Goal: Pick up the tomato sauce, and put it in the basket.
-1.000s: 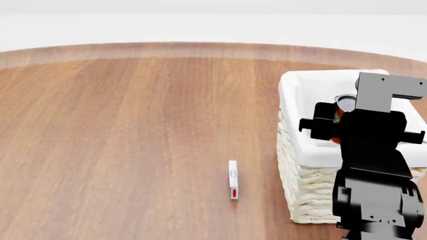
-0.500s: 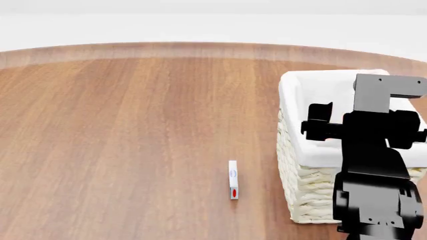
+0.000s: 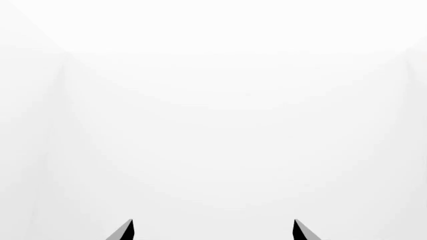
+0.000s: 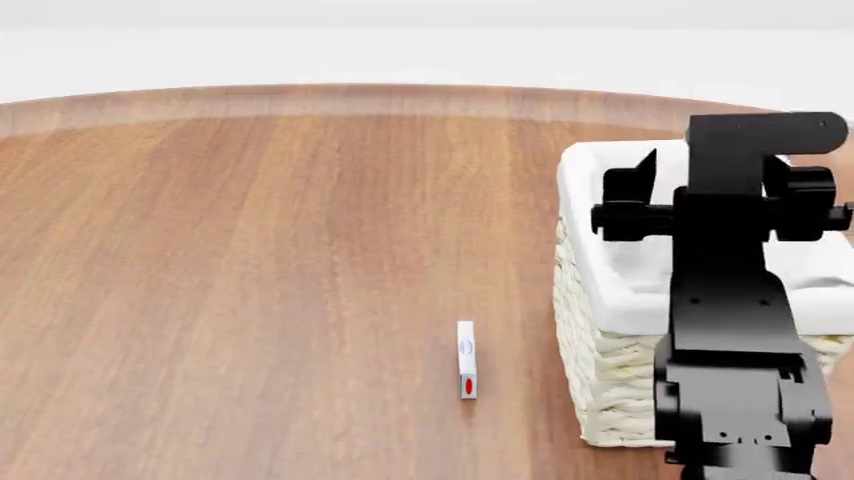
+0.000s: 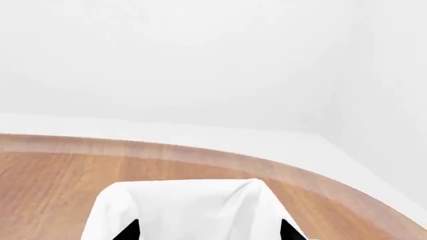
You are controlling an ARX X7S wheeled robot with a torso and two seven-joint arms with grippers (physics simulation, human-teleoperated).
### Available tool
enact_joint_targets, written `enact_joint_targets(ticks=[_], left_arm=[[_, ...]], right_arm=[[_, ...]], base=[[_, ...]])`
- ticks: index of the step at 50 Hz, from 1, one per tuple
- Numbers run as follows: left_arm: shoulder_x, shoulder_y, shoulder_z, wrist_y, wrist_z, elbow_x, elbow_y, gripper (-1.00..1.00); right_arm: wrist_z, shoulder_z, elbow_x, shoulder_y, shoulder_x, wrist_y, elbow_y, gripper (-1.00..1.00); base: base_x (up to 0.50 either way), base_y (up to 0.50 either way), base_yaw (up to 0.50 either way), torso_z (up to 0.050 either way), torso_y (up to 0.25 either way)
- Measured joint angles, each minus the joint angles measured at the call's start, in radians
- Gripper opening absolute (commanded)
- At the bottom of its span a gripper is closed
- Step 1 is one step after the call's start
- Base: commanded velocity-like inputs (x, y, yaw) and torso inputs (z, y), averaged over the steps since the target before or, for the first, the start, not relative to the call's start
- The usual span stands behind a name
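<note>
Hovering over the basket (image 4: 597, 270), the right gripper (image 5: 208, 235) shows tips apart, nothing between. Tomato sauce not visible; probably delivered, unconfirmed. Left gripper (image 3: 212, 232) apart, empty

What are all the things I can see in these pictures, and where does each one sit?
table: one, brown wood with a rounded far edge, fills most of the head view.
basket: one, cream woven wicker with a white cloth liner, at the table's right side, partly behind the arm.
small box: one, white with a red mark and a bluish mark, alone on the wood to the left of the basket.
tomato sauce: not visible in any view now; the arm hides much of the basket's inside.
right gripper: one, black, above the basket; only two separated fingertips show.
left gripper: one, dark, two separated fingertips against a blank white background; absent from the head view.
</note>
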Motion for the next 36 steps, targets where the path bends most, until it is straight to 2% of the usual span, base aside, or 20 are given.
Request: enact_joint_targets(ticks=[8,11,25,36], left_arm=[[0.001,0.007,0.004,0.010,0.000,0.005,-0.011,1.00],[0.001,0.008,0.007,0.012,0.001,0.006,-0.014,1.00],[0.006,0.004,0.042,0.023,0.016,0.017,-0.037,1.00],[0.013,-0.006,0.086,0.010,0.030,0.040,-0.035,1.00]], right_arm=[[0.038,-0.066,-0.017,-0.008,-0.019,-0.186,-0.002,1.00],[0.059,-0.082,-0.025,-0.048,-0.017,-0.219,-0.072,1.00],[0.144,-0.118,-0.100,-0.429,0.030,-0.107,-0.837,1.00],[0.184,-0.110,-0.145,-0.713,0.063,-0.027,-1.339,1.00]], base=[[0.00,0.00,0.00,0.000,0.000],[0.00,0.00,0.00,0.000,0.000],[0.00,0.00,0.00,0.000,0.000],[0.00,0.00,0.00,0.000,0.000]])
